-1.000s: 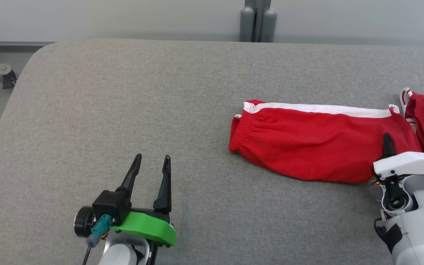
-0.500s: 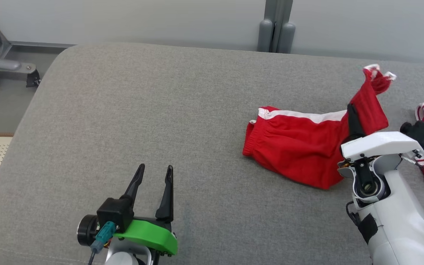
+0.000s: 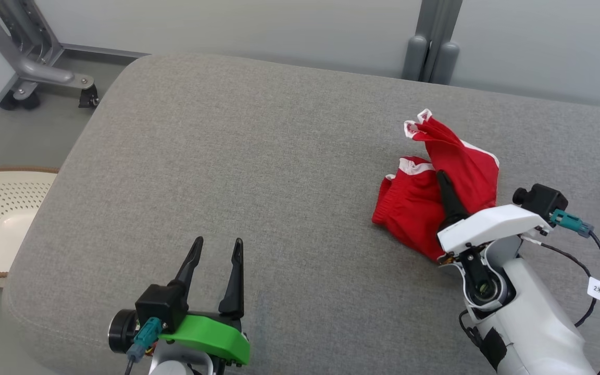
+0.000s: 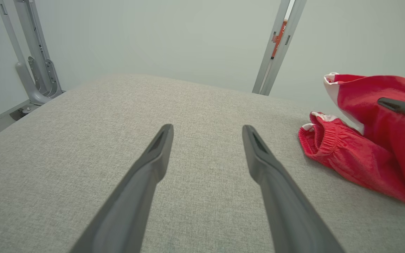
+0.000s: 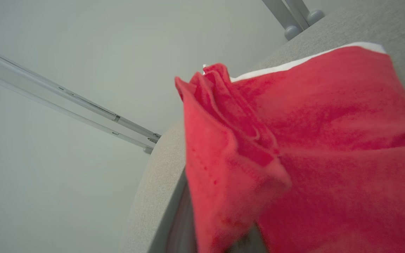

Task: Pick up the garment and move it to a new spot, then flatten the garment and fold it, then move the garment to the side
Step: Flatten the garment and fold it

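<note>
Red cloth with white trim, the garment [image 3: 466,166] lies right of centre in the head view, one end bunched and raised while its elastic waistband rests on the grey surface [image 3: 258,156], probably so the raised end folds over onto the rest. The right hand [image 3: 446,185] is clamped on the raised fold, forearm entering from the lower right; the left hand [image 3: 217,242], lower left, hovers empty, fingers [image 3: 235,265] apart, pointing up the frame.

- white tag [image 3: 598,290] hanging on a black cable [image 3: 598,242], lower right of head view
- the tag reads "2", followed by a second small mark, too small to tell
- print is dark on white, one line
</note>
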